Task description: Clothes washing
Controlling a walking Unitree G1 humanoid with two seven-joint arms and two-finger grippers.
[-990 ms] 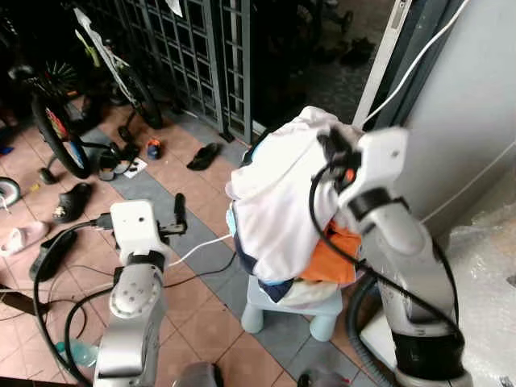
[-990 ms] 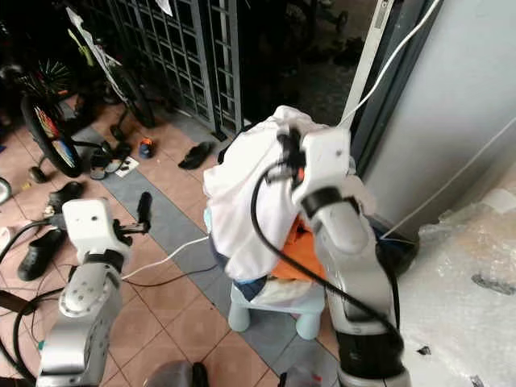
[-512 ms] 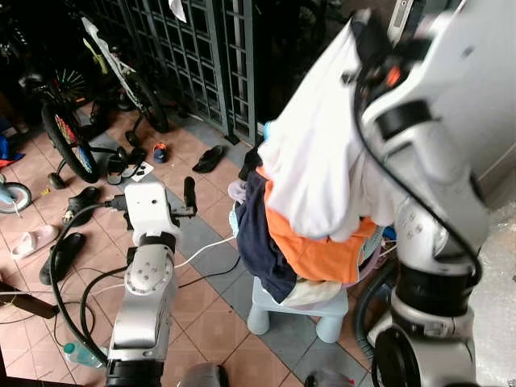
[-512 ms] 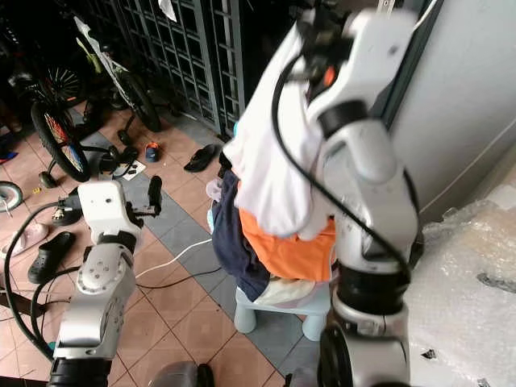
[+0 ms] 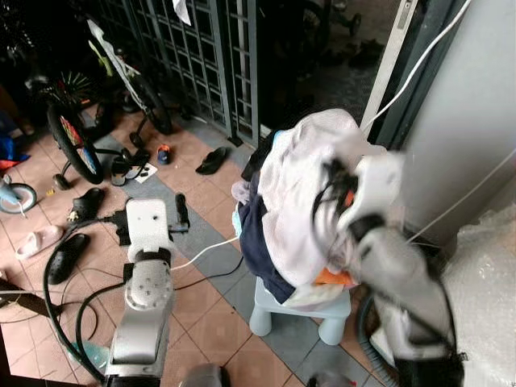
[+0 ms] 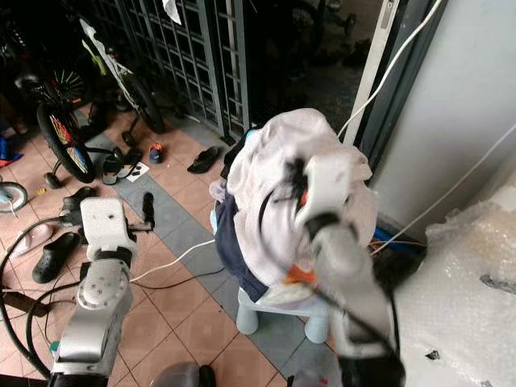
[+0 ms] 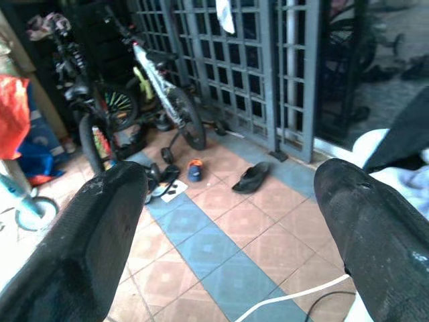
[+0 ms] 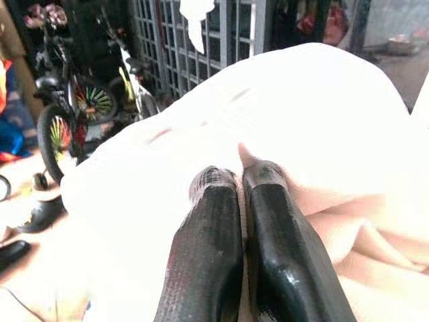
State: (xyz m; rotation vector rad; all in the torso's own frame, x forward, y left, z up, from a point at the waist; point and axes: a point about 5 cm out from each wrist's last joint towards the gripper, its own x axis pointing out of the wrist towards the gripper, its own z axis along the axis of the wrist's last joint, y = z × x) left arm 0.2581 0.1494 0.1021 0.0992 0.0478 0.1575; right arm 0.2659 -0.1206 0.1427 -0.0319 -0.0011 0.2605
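White cloth (image 5: 302,185) drapes over the top of a heap of laundry (image 5: 274,234) near the centre of the head view, with a dark navy garment (image 5: 254,246) hanging at the heap's 8 o'clock side and a scrap of orange fabric (image 5: 330,276) peeking out at its 5 o'clock edge. The heap sits on a pale blue plastic stool (image 5: 298,310) on the tiled floor (image 5: 201,314).

The right claw (image 8: 231,184) is at the heap, its two black fingers (image 8: 208,248) pressed together and pinching a fold of the white cloth. Its silver arm (image 5: 399,282), blurred, rises from 5 o'clock toward the heap.

The left claw (image 7: 228,201) is held out at 9 o'clock from the stool, well apart from the laundry, its fingers (image 7: 94,235) spread wide with nothing between them. Its silver arm (image 5: 145,314) comes up from 7 o'clock.

At 11 o'clock a dark metal grille gate (image 5: 201,56) stands behind a bicycle (image 5: 121,68). Sandals and shoes (image 5: 210,159) lie scattered on the tiles toward 10 o'clock. A white cable (image 5: 201,246) runs across the floor between the left arm and the stool. A grey wall (image 5: 476,105) fills the 2 o'clock side, and crinkled clear plastic (image 5: 484,274) lies at 4 o'clock.
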